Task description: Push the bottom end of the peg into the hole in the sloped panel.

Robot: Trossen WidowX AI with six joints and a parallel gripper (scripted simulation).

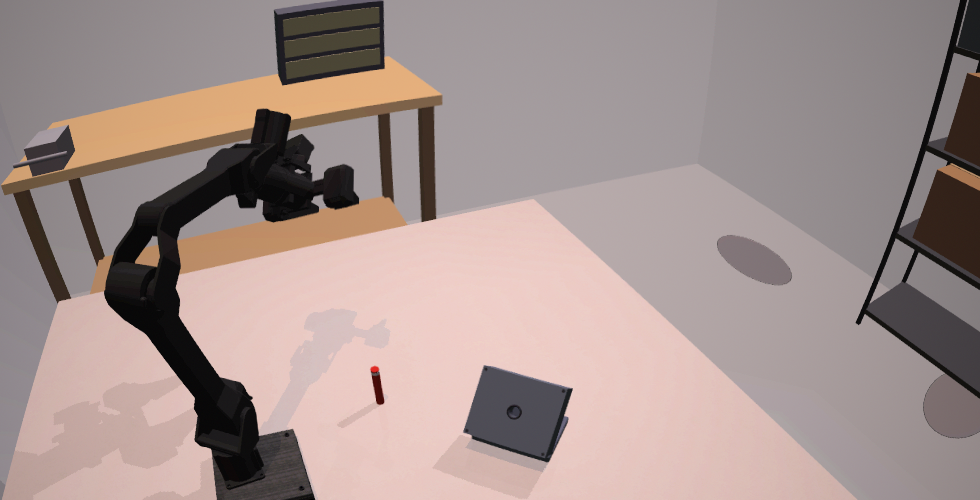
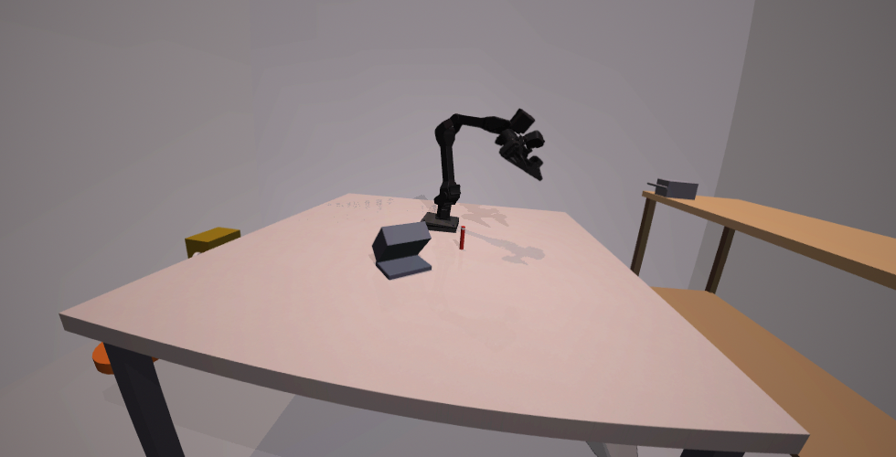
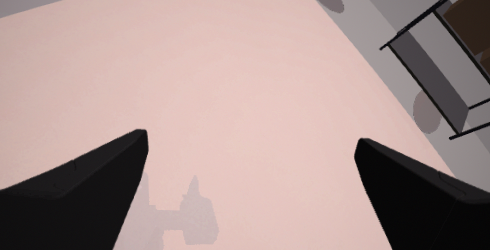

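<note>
One red peg stands upright; the black hand gapes wide above the table.
</note>
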